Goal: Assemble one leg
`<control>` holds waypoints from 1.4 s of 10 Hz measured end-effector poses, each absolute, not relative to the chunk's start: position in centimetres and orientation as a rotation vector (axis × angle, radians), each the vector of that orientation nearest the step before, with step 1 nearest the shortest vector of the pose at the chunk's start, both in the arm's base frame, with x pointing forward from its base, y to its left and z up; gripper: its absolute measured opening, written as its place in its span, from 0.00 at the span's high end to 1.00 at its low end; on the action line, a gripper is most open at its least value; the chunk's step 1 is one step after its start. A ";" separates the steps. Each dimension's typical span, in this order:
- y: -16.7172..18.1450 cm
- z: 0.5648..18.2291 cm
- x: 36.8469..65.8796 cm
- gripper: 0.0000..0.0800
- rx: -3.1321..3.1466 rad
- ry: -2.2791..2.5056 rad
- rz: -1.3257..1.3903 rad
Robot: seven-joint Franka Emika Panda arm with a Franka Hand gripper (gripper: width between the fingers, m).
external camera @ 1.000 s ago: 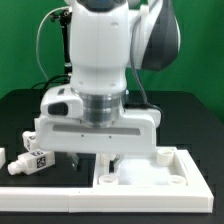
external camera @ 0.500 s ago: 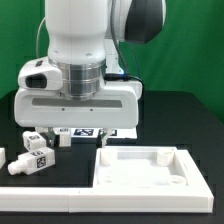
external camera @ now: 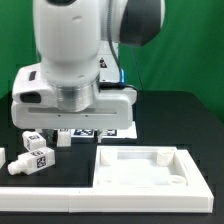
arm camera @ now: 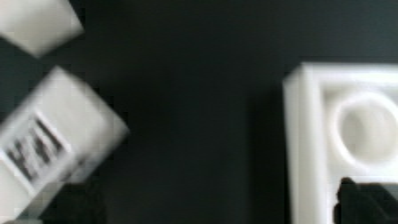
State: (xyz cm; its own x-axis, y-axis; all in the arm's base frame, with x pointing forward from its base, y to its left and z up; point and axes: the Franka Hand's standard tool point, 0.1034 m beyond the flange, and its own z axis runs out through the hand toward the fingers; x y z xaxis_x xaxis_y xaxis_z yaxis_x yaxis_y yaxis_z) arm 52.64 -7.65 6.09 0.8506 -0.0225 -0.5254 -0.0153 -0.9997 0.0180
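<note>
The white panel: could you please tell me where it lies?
The panel lies in front, on the exterior view's right, just right of the nearest tagged leg.

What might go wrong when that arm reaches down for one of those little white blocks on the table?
1. The tagged leg lies close to a second leg. If the open gripper comes down on one, it may knock the other aside.
2. The wrist view is blurred, so the aim may be off, and a finger might land on top of the leg instead of beside it.
</note>
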 end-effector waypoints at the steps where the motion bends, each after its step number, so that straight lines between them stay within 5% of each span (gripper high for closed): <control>1: -9.0 6.1 50.4 0.19 2.955 -0.063 -1.004; 7: -9.5 5.4 49.3 0.19 2.871 -0.101 -1.221; 10: -10.2 4.0 44.1 0.19 2.846 -0.146 -1.314; 14: -10.1 3.6 43.7 0.19 2.820 -0.165 -1.323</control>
State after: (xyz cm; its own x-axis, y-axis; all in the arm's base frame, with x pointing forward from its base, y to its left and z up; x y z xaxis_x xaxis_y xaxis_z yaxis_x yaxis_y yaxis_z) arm 43.70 -10.09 3.56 0.6347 -0.1050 -0.7656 -0.0862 -0.9942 0.0648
